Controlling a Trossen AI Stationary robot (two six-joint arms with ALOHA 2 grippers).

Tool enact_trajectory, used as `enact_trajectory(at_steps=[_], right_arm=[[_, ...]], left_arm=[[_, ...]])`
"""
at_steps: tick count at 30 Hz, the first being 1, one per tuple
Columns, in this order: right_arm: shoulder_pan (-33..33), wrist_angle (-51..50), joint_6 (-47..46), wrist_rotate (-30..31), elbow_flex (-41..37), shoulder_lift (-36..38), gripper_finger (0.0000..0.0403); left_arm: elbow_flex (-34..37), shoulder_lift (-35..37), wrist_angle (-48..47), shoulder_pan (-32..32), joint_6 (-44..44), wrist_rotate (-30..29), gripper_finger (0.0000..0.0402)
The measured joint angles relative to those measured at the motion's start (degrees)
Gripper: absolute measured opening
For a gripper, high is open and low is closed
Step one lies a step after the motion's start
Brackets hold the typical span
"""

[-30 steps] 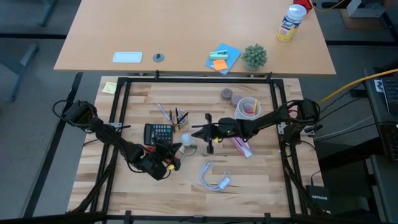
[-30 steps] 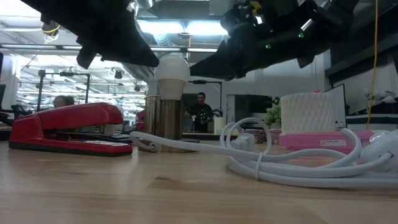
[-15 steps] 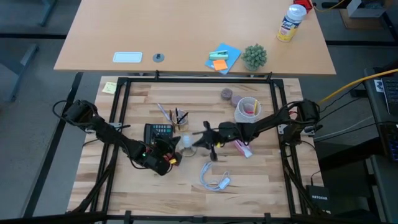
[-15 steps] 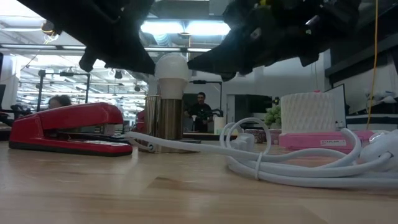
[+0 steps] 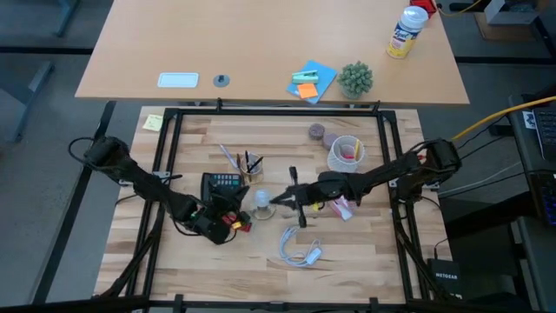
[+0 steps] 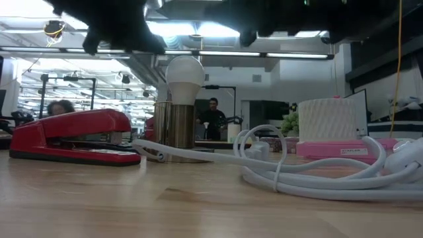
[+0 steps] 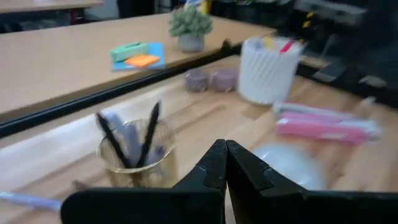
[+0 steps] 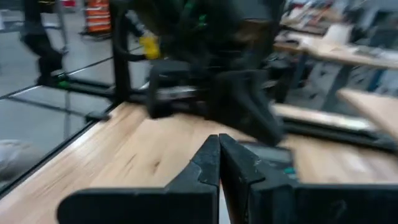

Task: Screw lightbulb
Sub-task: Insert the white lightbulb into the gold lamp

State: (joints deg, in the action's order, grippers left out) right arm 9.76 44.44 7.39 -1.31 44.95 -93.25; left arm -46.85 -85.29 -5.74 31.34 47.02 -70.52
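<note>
— What has changed over the last second?

— Both arms have drawn back from the lightbulb [image 6: 184, 71]. In the low view the dark arm shapes that crowded it on both sides a second ago now sit along the top edge, and the bulb stands clear against the room. From above, the right gripper [image 5: 280, 199] has slid toward the near side of the tabletop [image 5: 347, 252] and lies just beside the bulb; the left gripper [image 5: 236, 211] rests near the red stapler [image 6: 73, 135], on the bulb's other side.

— How are the jaws?

— Closed tight on both, holding nothing. Each wrist view shows its two dark fingers pressed together to a point.

— Where is the bulb?

— Upright on a brass-coloured cylindrical base [image 6: 173, 125], mid-tabletop, between the two grippers, beside the calculator [image 5: 222, 183] and the glass of pens [image 7: 134, 151]. Its screw end is hidden in the base.

— What is hard to make out?

— The left wrist view gives the bulb only as a pale blur past the fingers. The right wrist view blurs the other arm into a dark mass. The white cable [image 6: 310, 173] is cut off at the low view's edge.
</note>
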Motion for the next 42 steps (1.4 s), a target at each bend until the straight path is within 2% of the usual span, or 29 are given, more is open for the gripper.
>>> enact_trajectory(at_steps=[3,7,10,18,20,25,32,37,42], right_arm=[[-0.02,0.08,2.39,4.34,0.00,1.83,0.0007],[-0.28,-0.82,6.62,11.00,0.02,1.23,0.0007],[-1.64,-2.76,6.22,11.43,0.04,-1.06,0.0007],[-3.43,-2.58,1.56,9.26,0.00,-6.57,0.0007],[-3.41,-2.47,1.42,8.91,0.00,-6.81,0.0007],[-3.57,-2.49,-1.37,3.17,0.00,-6.93,0.0007],[-3.44,-2.61,-5.67,-0.03,-0.04,-6.93,0.0007],[-3.15,-2.26,-7.65,-6.89,0.00,-7.08,0.0007],[-2.60,0.87,-8.74,-7.21,-0.02,-7.10,0.0007]], left_arm=[[-0.02,1.19,4.22,2.33,-1.10,0.03,0.0000],[-0.10,0.07,9.40,4.47,0.04,4.78,0.0000],[-0.07,-3.43,11.89,4.99,2.01,5.87,0.0000],[-0.02,-11.14,12.62,3.34,6.64,4.10,0.0000],[-0.02,-11.57,11.84,2.76,6.87,3.23,0.0000],[-0.01,-11.70,10.71,2.42,6.83,1.15,0.0000],[0.04,-11.70,8.31,2.20,7.26,-1.59,0.0000],[-0.13,-11.68,5.75,0.54,11.45,-2.95,0.0000],[-0.09,-11.68,4.73,-0.87,11.38,-3.28,0.0000]])
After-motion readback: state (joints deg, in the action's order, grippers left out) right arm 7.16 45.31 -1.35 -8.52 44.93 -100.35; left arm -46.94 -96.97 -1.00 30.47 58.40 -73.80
